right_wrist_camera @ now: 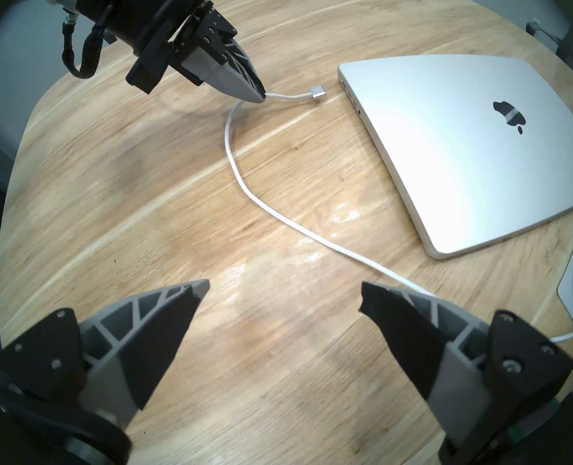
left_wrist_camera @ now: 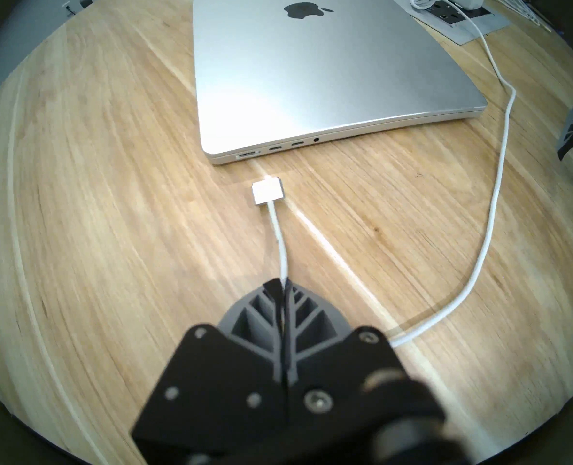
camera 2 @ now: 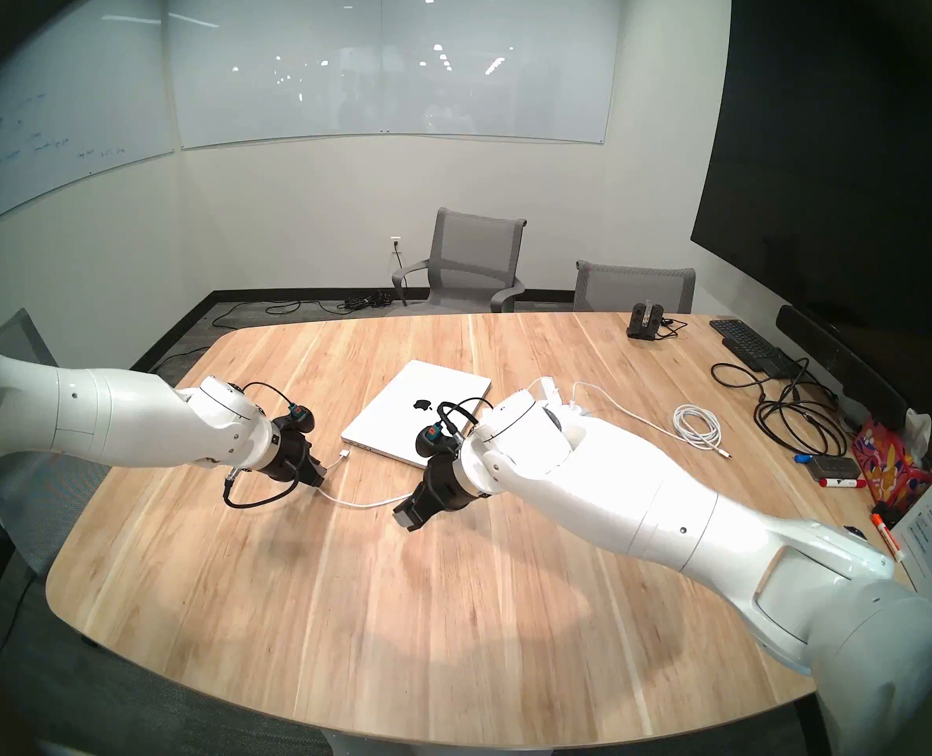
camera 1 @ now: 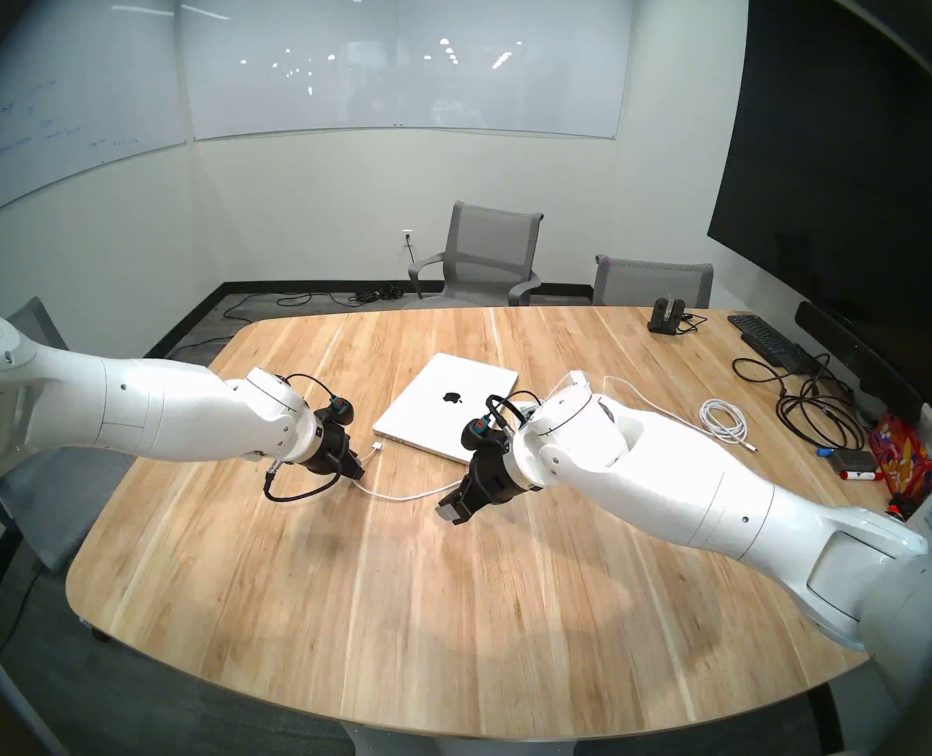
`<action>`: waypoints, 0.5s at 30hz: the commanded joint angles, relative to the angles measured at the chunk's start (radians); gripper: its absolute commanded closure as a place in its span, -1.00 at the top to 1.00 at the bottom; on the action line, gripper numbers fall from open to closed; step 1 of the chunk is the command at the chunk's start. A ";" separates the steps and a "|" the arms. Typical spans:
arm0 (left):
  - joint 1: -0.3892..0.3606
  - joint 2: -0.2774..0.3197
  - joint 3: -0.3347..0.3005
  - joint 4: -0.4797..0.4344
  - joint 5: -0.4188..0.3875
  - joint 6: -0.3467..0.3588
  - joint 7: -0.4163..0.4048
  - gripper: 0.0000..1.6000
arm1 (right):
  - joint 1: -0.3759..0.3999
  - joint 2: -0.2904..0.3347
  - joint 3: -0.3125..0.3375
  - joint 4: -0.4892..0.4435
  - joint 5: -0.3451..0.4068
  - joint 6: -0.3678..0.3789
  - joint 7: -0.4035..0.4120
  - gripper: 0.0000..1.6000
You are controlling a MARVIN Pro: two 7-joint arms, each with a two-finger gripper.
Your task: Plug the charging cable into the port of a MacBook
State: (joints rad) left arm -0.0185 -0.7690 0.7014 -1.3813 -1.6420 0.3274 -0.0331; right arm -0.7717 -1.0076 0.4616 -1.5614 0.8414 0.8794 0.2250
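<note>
The silver MacBook lies closed on the wooden table, its port edge facing my left gripper. My left gripper is shut on the white cord of the charging cable, a short way behind its plug. The flat plug sticks out ahead of the fingertips, a small gap from the port edge. The cord curves back across the table past my right gripper, which hangs open and empty over bare wood.
A power outlet panel with the charger sits to the right of the MacBook. A coiled white cable, black cables, a black keyboard and markers lie at the right. Grey chairs stand beyond the table.
</note>
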 commanded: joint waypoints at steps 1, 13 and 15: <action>-0.016 -0.008 -0.015 0.004 -0.003 -0.004 -0.004 -1.00 | 0.013 0.000 0.007 -0.014 -0.003 -0.003 0.001 1.00; -0.017 -0.011 -0.016 0.003 -0.007 -0.003 0.001 -1.00 | 0.013 0.000 0.007 -0.014 -0.003 -0.003 0.001 1.00; -0.018 -0.011 -0.016 0.002 -0.008 -0.003 0.002 -1.00 | 0.013 0.000 0.007 -0.014 -0.003 -0.003 0.001 1.00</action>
State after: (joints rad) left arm -0.0183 -0.7785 0.6997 -1.3729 -1.6465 0.3256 -0.0349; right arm -0.7717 -1.0076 0.4616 -1.5614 0.8414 0.8794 0.2250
